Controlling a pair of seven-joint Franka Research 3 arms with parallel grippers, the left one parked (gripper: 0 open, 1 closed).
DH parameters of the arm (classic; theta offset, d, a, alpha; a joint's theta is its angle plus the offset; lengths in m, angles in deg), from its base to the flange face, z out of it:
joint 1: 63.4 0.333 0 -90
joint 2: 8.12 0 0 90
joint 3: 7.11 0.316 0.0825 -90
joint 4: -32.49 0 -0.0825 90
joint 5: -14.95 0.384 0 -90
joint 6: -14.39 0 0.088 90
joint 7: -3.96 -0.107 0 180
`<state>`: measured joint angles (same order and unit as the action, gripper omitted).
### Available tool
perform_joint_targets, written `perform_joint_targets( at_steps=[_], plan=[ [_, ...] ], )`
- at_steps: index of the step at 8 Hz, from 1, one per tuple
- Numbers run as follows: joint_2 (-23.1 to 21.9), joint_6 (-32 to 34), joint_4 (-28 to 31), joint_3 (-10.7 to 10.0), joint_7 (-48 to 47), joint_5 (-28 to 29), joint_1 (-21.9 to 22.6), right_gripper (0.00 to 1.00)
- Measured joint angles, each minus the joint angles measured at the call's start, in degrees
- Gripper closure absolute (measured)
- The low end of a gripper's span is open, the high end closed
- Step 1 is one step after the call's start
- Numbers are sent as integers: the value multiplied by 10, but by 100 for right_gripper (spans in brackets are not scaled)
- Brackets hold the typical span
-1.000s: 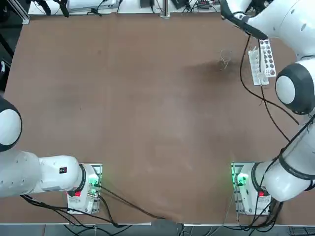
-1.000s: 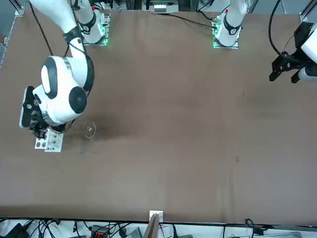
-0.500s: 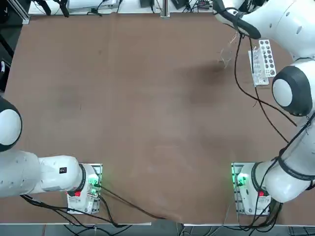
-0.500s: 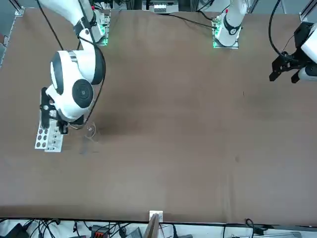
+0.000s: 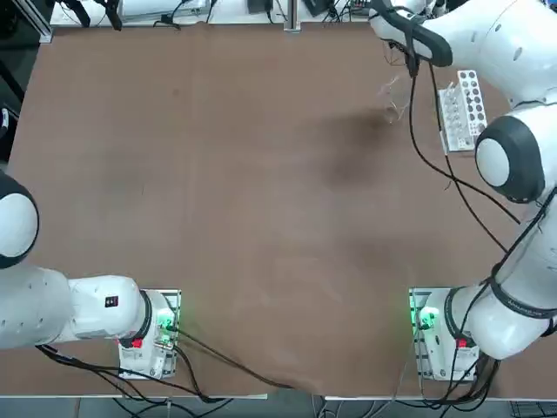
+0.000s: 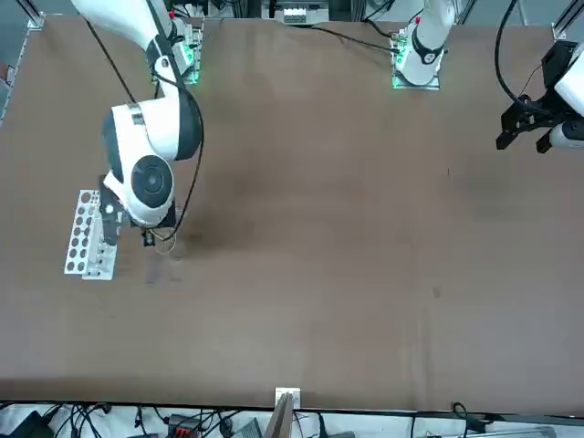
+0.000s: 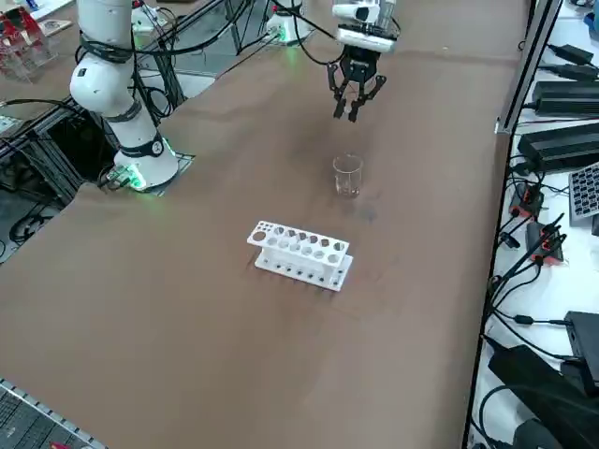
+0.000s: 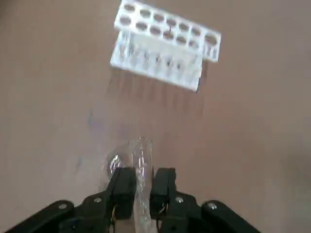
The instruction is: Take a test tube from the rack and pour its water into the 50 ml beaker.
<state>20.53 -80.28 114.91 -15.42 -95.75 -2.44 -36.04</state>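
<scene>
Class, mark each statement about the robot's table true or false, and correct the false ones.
1. The right gripper has its jaws closed on the test tube. True.
2. The rack is black. False: it is white.
3. The top of the rack has two rows of round holes. True.
4. The beaker lies on its side. False: it stands upright on the table.
5. The beaker and the rack stand apart. True.
6. The test tube stands in the rack. False: it is held between the jaws.
</scene>
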Motion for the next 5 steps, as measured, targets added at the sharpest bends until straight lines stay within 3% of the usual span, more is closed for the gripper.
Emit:
perform_joint_targets(
  at_steps=[5],
  plan=[
    [53, -71, 0, -1, 4, 91, -3, 78]
  ],
)
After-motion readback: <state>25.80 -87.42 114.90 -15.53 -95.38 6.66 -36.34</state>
